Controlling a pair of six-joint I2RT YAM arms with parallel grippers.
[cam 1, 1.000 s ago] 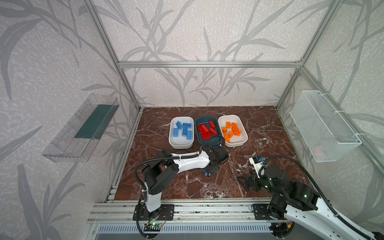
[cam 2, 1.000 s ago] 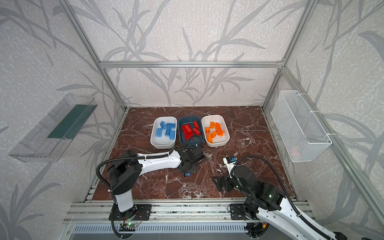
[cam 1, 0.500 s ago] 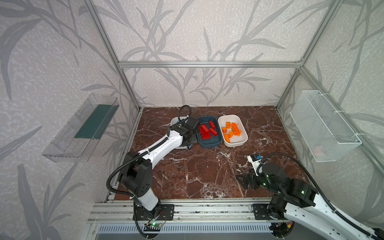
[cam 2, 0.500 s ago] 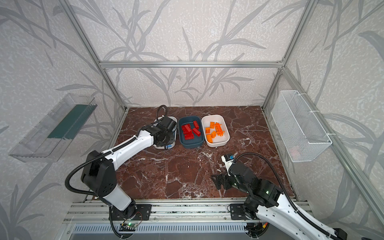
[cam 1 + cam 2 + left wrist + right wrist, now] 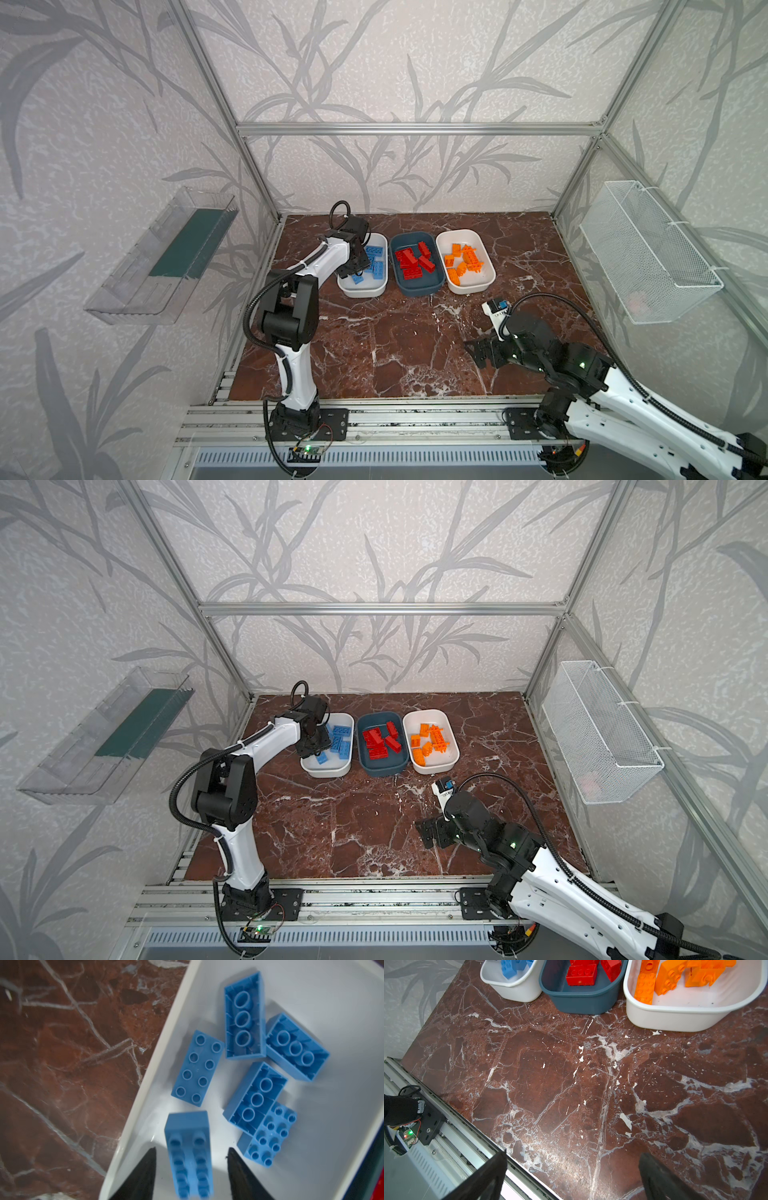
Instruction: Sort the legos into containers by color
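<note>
We count 2 white tubs (image 5: 362,291) & 1 teal tub (image 5: 415,289). Blue bricks (image 5: 197,1068): 6, all below the left pincer (image 5: 191,1149), i.e. 1 betw. its tips, 5 just ahead. Red bricks (image 5: 411,262) & orange bricks (image 5: 465,259) overlap, so we get no sure no. Also the right pincer (image 5: 573,1153), making 2; 1 wire basket (image 5: 648,257); 1 clear shelf (image 5: 166,262).

A blue brick (image 5: 187,1130), studs showing, sits between the left gripper's (image 5: 191,1148) spread fingers (image 5: 143,1174), touching neither, inside a white tub (image 5: 342,1022) with five other blue bricks (image 5: 198,1068). Beyond, the teal tub (image 5: 415,287) holds red bricks (image 5: 411,262), and another white tub (image 5: 478,286) holds orange bricks (image 5: 463,259).
</note>
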